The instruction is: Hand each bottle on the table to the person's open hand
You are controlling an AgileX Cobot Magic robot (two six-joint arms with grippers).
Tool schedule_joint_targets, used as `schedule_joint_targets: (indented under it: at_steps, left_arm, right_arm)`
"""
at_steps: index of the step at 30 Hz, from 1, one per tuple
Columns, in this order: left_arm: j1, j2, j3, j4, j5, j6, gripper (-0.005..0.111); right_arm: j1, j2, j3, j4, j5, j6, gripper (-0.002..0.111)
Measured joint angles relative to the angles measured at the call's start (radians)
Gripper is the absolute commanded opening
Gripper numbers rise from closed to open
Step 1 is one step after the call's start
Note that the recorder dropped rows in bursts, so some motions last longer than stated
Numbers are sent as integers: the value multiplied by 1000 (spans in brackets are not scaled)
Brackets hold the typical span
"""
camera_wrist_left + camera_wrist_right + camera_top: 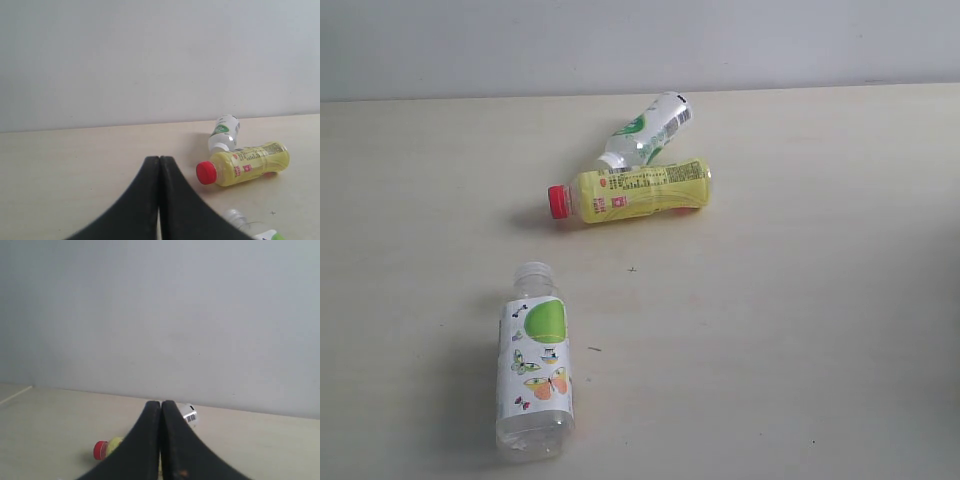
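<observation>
The light was soft and even. Beyond the left claw (159, 161), the yellow bottle (245, 167) threw a faint shadow; the claw's base was blurred.

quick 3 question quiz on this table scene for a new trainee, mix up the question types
1. True or false: the yellow bottle stands upright on the table.
2. Its cap is: A) green B) red C) white.
3. Fill in: in the left wrist view, the left gripper is ___ (open or shut).

Key: 1 false, it lies on its side; 2 B; 3 shut, with the two jaws pressed together and nothing between them.
</observation>
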Motion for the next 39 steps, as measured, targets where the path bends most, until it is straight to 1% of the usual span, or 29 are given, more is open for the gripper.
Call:
schedule_joint_targets:
  at_steps: [9, 39]
  left_arm:
    - [0, 0, 0, 0, 0, 0, 0]
    - [0, 0, 0, 0, 0, 0, 0]
  right_arm:
    - [0, -81, 0, -1, 23, 0, 0]
    - [0, -83, 0, -1, 34, 0, 0]
